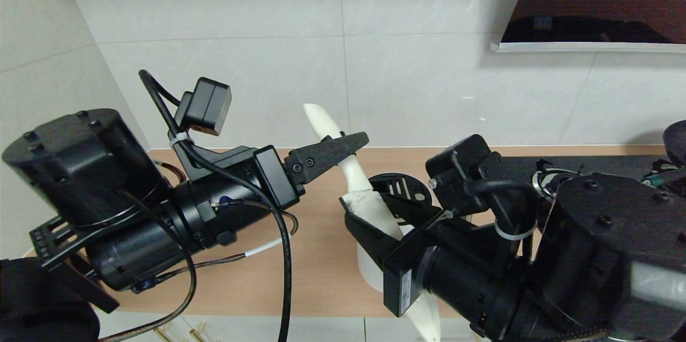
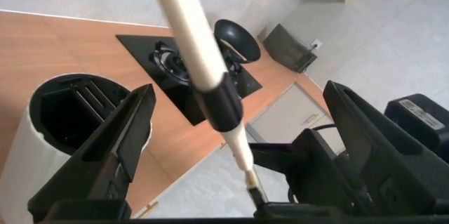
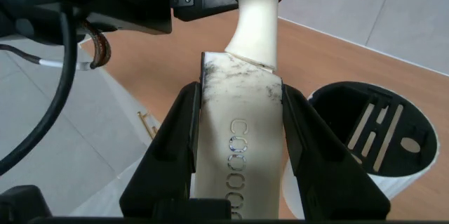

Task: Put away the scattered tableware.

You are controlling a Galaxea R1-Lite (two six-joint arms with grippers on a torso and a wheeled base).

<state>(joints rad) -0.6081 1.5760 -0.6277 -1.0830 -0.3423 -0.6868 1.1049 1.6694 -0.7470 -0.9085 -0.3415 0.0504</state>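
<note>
The wooden bench [image 1: 321, 256] runs from a pale tiled wall [image 1: 257, 36] at its back edge to a straight front edge with light cabinet fronts below it. A bare strip of wood lies open beneath the left arm. On the robot's right a flat black hob [image 2: 140, 48] is set into the wood, and a dark, glossy range hood [image 1: 600, 4] hangs on the wall above that side. The utensil holder [image 3: 396, 180], a smooth white cylinder with a black slotted insert, stands upright on the bench between the bare strip and the hob, closer to the front edge than to the wall. The knife [image 1: 355, 173], cream and matt, is held in the air, tilted, beside and above the holder. Its round handle rises toward the wall and its flat, broad blade points down toward the robot. The blade carries dark smudges near the neck and a row of small oval marks along its middle. The right gripper [image 3: 242, 147] has its angular black fingers clenched on the two long edges of the blade. The left gripper [image 2: 238, 92] is released: its fingers [image 2: 119, 147] are spread wide to either side of the handle, at the height of a black band around it, and do not touch it.
</note>
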